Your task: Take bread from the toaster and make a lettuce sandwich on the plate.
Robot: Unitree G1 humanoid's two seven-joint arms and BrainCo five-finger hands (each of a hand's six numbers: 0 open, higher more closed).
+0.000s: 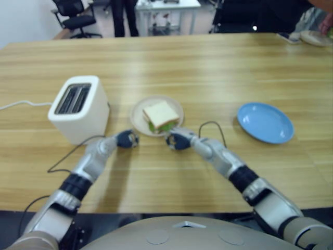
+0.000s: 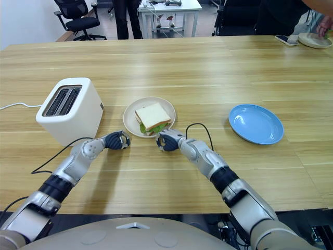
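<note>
Right eye view, read from its left edge: a white cord (image 2: 15,105) lies on the wooden surface (image 2: 208,67), far to the left of the cream plate (image 2: 128,117), and runs toward a white toaster (image 2: 67,109). That toaster stands upright to the left of the cream plate and apart from it, with its two slots facing up.

Next comes the left robot hand (image 2: 117,140), just beside the cream plate's front-left rim, between it and the toaster's near corner. Its fingers are curled in tight and have hold of nothing, and it sits low at the surface. A thin black cable (image 2: 54,155) trails from its arm across the surface.

On the cream plate lies the sandwich (image 2: 148,124), with white bread (image 2: 154,113) on top and green lettuce (image 2: 158,128) showing along its near edge.

The right robot hand (image 2: 167,140) is at the cream plate's front rim, just before the lettuce. Its fingers are likewise curled with nothing in them. Whether it touches the rim cannot be told.

A black cable loop (image 2: 197,125) arcs just to the right of the cream plate. Well to the right of the cream plate, a blue plate (image 2: 256,123) rests flat on the surface.
</note>
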